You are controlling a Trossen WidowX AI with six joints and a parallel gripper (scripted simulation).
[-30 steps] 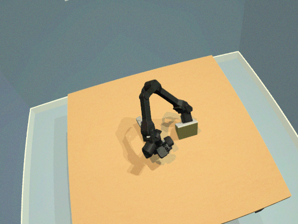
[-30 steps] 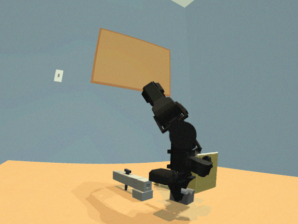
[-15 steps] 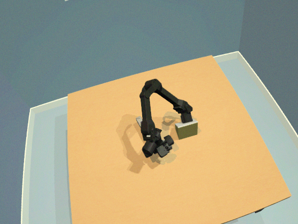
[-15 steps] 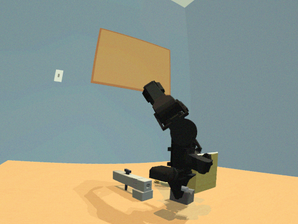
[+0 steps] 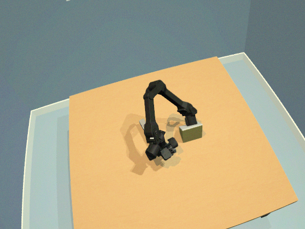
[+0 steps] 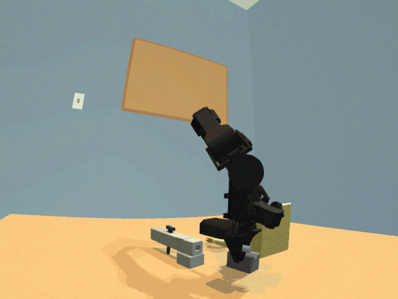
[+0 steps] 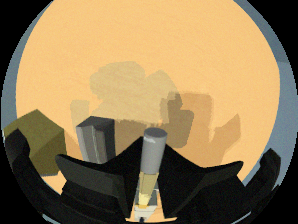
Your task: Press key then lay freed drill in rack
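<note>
My gripper (image 6: pixel 240 254) (image 7: pixel 148 140) is shut on the drill (image 7: pixel 154 152), which lies level across the fingers, clear of the holder. The drill's grey round end (image 6: pixel 246 249) points away from the holder and its yellowish end (image 6: pixel 214 240) points back past the fingers. The rack (image 6: pixel 252 264) (image 7: pixel 106 140) is a dark grey grooved block close beside the gripper; in the exterior view a finger partly hides it. The long light grey holder (image 6: pixel 165 237) has an open hole in its end. The small black key (image 6: pixel 170 228) sits on top of it.
A light grey block (image 6: pixel 189 260) supports the holder's near end, and a dark post (image 6: pixel 168 250) stands under it. The arm's base stands behind an olive block (image 5: pixel 191 134) (image 6: pixel 276 232) (image 7: pixel 36 135) beyond the rack. The arm hides much of the workspace in the top view.
</note>
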